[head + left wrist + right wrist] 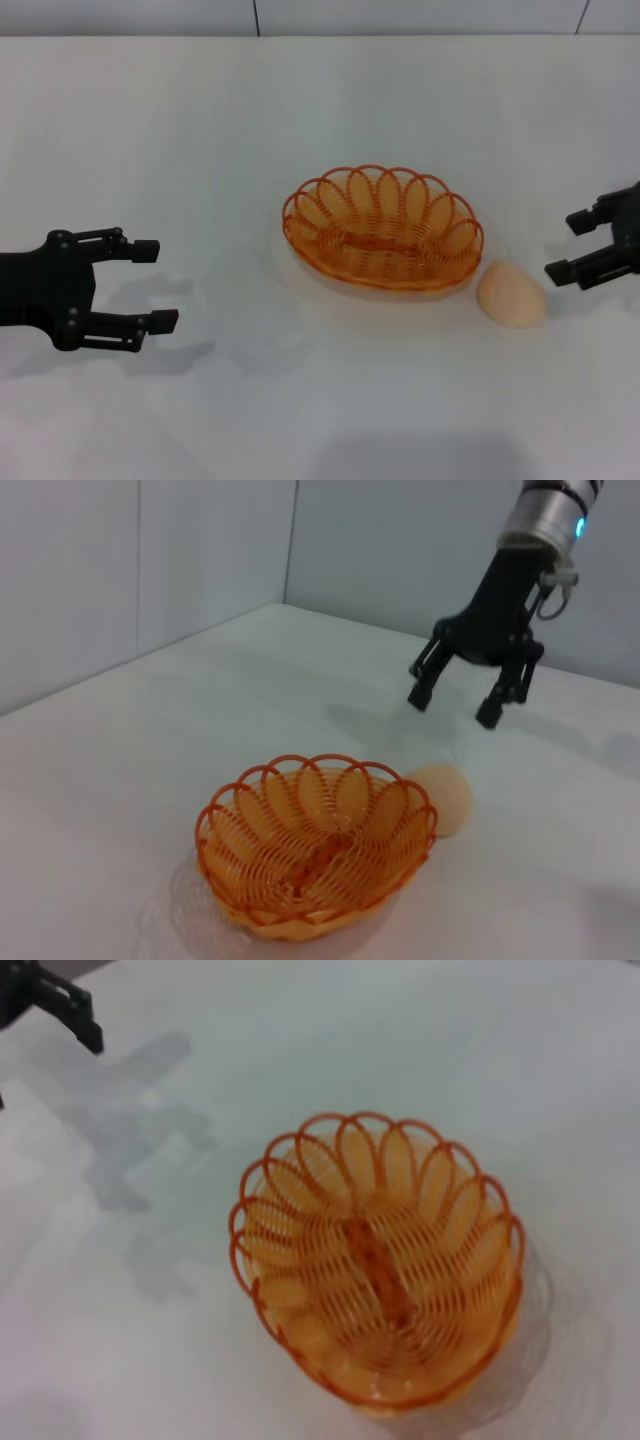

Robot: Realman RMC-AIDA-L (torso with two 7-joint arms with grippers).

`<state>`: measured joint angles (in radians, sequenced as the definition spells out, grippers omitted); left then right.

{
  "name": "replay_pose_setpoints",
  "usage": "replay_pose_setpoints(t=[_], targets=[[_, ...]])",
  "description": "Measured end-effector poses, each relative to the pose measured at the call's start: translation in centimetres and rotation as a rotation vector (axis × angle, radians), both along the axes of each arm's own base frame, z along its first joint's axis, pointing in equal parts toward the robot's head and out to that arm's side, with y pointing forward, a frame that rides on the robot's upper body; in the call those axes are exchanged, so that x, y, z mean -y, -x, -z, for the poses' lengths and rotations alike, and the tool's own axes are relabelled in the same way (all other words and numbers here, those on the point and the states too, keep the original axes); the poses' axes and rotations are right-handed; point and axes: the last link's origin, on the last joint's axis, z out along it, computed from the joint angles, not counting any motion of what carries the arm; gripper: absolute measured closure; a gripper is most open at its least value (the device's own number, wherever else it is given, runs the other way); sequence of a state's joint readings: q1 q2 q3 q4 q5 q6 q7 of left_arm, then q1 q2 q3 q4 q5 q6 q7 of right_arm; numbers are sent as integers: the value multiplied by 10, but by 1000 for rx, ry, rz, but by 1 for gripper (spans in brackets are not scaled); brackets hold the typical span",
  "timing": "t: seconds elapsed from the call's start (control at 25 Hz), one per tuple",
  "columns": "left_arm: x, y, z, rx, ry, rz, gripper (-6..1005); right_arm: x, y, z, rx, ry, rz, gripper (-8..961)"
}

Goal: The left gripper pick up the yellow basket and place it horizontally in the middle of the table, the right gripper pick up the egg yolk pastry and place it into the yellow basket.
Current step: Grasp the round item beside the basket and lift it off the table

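The yellow basket is sitting upright near the middle of the worktop, its long axis running roughly parallel to the near edge, and it is lying empty. The egg yolk pastry is resting on the worktop just beside the basket's rim, on the side facing the right edge and slightly nearer the front edge; whether the two are touching is hard to say. The left gripper is hovering well apart from the basket toward the left edge, its jaws standing open and holding nothing. The right gripper is hanging near the right edge, close to the pastry, its jaws also spread and empty. With the basket apparently placed, the step in hand looks to be the pastry pick: the right gripper would do well to be coming down squarely over the dome, straddling its narrower width, closing gently so the soft bun is not being crushed, and keeping its fingers from clipping the scalloped rim alongside. In the head view most of the right arm is cut off by the frame, and the right wrist view is showing only the basket, not the pastry.
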<state>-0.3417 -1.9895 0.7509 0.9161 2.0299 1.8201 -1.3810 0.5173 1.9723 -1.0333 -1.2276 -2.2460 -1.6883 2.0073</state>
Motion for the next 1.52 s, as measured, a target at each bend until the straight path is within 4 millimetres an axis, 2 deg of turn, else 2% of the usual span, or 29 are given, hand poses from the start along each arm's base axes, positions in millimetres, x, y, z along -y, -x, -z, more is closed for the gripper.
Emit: replay_pose_setpoints(t=[0.48,1.0,1.24,1.44,1.52], targets=[[-1,-2,5,5,4,1,119,0,-8,39,57,48,36,134],[-1,-4,8,6,-4,23,119,-1,-8,50,46,52,23,208],[0,-4,9,8,0,26,119,0,-8,51,45,53,23,427],[2,-2,9,10,0,19,119,1,-9,51,47,57,23,662],[3,-1,9,11,1,17,119,1,-9,51,47,57,21,718]])
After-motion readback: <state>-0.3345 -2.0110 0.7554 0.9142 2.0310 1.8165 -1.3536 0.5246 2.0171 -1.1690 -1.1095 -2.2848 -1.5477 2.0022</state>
